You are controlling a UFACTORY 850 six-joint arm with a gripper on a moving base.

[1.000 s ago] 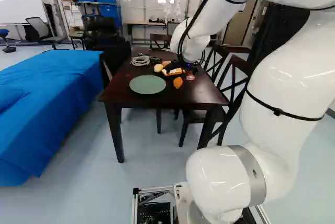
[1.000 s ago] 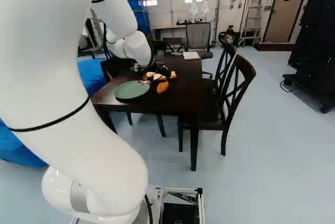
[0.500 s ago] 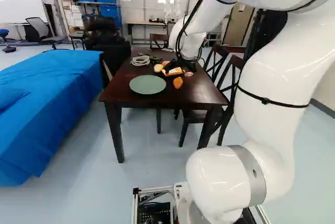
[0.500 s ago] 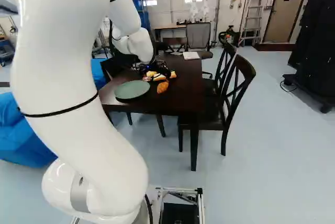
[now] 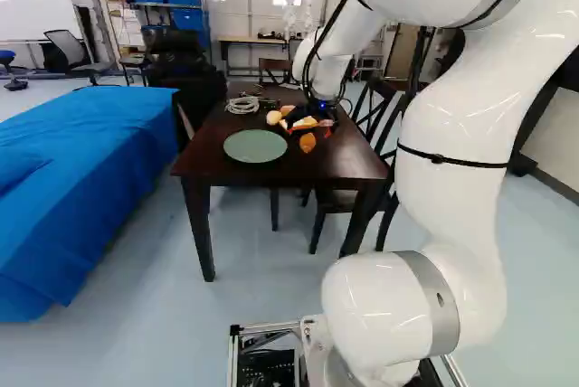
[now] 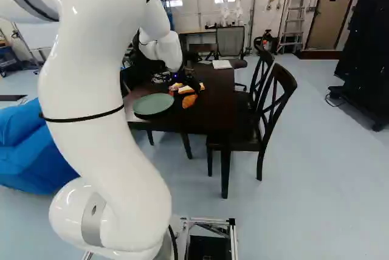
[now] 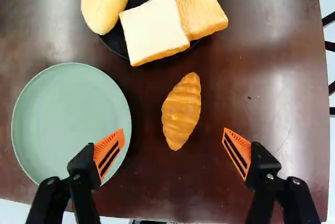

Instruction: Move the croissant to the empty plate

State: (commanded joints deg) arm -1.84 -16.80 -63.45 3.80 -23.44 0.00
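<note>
Wrist view: croissant (image 7: 181,111) beside green plate (image 7: 68,122)

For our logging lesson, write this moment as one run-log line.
gripper: open, above table | croissant: on table, ungripped | green plate: empty | next: likely grasp croissant

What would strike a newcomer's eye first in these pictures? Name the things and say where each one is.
Probably the big white arm rising right of the middle in the left base view, with the bright blue cover at that view's left. On the dark table, the pale green plate stands out, and beside it lies the golden croissant, by the open gripper.
</note>
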